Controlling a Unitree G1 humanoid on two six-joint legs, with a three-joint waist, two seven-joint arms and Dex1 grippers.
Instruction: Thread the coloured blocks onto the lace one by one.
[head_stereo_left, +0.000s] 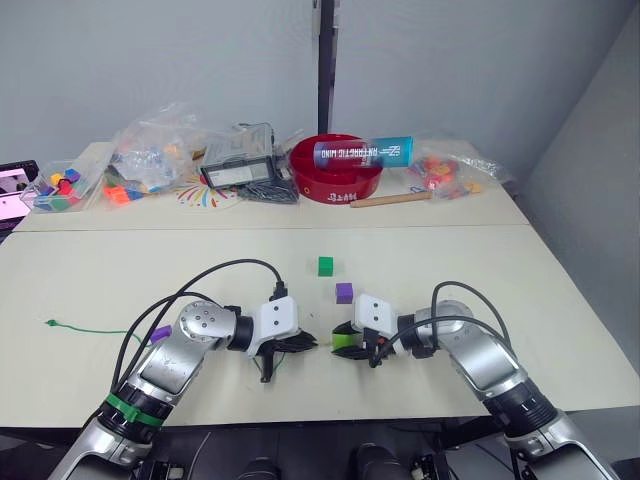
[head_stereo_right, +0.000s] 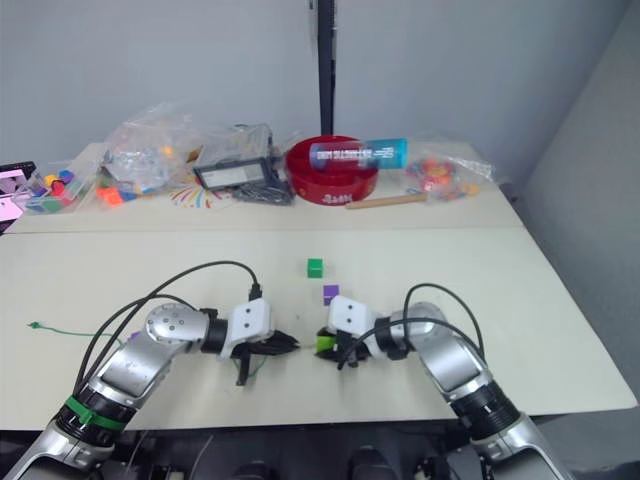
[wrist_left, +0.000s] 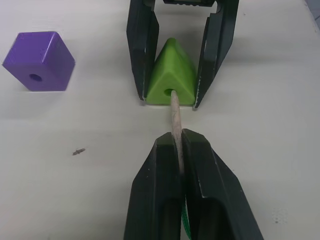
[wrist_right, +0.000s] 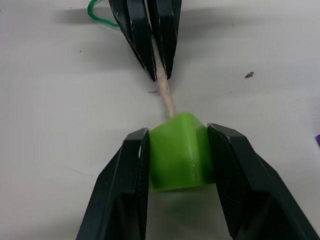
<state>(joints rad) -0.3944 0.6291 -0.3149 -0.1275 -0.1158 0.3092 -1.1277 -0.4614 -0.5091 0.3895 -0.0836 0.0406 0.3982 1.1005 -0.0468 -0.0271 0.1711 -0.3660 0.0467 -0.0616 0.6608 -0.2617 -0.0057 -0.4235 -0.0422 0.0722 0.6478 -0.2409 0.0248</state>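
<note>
We are observing the left gripper (wrist_left: 176, 150) closing its jaws tightly on the pale stiff tip (wrist_left: 174, 112) of the thin green lace (head_stereo_left: 95, 329), and the tip is entering the hole in the face of the small light green plastic block (wrist_left: 170, 80). The right gripper (wrist_right: 177, 150) is clamping that block between its jaws, which are standing only as far apart as the block is wide, holding it low over the pale surface (head_stereo_left: 500, 270) near the front edge.

We are judging the task to be at an early stage: the first threading is under way, and the tip is only just sitting in the hole, not yet emerging from the far side as far as we can see. The lace is trailing off to the left across the surface, and we are finding no block on the stretch in view.

A small purple plastic cube (head_stereo_left: 344, 292) and a small dark green plastic cube (head_stereo_left: 325, 266) are lying loose just beyond the grippers, waiting. A purple piece (head_stereo_left: 160, 334) beside the left arm is possibly another block, though we cannot confirm it. The blue block is not among those near the grippers.
</note>
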